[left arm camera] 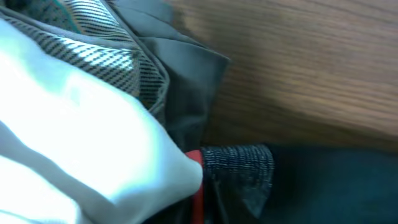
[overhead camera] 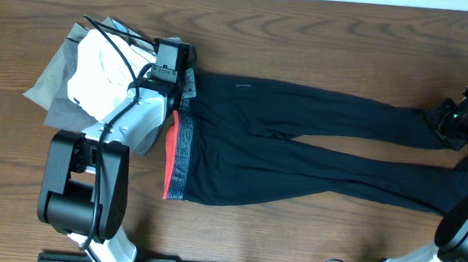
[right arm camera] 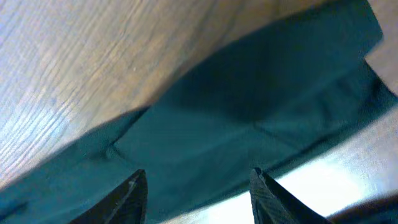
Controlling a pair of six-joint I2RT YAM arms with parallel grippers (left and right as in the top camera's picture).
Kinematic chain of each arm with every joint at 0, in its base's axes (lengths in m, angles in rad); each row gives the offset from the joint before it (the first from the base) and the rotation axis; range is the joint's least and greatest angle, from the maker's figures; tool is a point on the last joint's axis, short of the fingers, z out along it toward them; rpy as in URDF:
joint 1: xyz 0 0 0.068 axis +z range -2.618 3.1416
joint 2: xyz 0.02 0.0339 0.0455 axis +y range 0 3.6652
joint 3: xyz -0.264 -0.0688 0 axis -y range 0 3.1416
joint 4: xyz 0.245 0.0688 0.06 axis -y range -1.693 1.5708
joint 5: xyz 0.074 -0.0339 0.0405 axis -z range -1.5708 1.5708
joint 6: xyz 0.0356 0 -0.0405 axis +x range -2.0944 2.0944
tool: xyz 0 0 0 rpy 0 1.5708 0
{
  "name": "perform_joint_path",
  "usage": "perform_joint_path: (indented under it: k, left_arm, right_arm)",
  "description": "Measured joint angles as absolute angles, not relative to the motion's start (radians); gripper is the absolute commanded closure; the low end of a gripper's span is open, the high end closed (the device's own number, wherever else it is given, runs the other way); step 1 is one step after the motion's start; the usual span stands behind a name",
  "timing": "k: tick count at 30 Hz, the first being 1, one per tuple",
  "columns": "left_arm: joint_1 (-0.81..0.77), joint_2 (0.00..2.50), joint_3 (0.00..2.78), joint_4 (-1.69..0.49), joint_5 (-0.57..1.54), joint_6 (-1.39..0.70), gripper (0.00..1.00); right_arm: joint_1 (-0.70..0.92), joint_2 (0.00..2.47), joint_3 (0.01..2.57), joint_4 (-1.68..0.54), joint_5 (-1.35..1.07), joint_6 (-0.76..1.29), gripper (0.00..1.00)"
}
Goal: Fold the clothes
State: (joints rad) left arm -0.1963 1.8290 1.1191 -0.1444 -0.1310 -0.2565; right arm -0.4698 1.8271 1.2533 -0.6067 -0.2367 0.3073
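Brown wood bench (overhead camera: 325,38) lies under everything you see. Your right gripper (right arm camera: 198,177) has its two fingers spread apart, just over black cloth near the right edge. Your left gripper (overhead camera: 172,63) sits at the back end of the waistband (overhead camera: 178,156); it is nearly closed. One pair of black leggings (overhead camera: 300,145) lies flat across the middle. Its long way runs left to right, with the grey and red waistband toward the left and its two legs toward the right. One pile of clothes (overhead camera: 87,78) sits near the back left corner, just beside the waistband. It has one white piece on top and grey cloth under it, too bunched to count.
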Motion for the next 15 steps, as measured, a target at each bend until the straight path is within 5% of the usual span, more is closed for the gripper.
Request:
perform_joint_path:
  k: [8, 15]
  left_arm:
    - [-0.196, 1.829, 1.119, -0.164, -0.154, -0.258, 0.85]
    - [-0.196, 1.829, 1.119, -0.18, -0.158, -0.258, 0.85]
  right_arm:
    - [-0.47, 1.837, 1.253, -0.535, -0.182, 0.283, 0.51]
    - [-0.482, 1.852, 1.253, -0.514, -0.104, 0.331, 0.78]
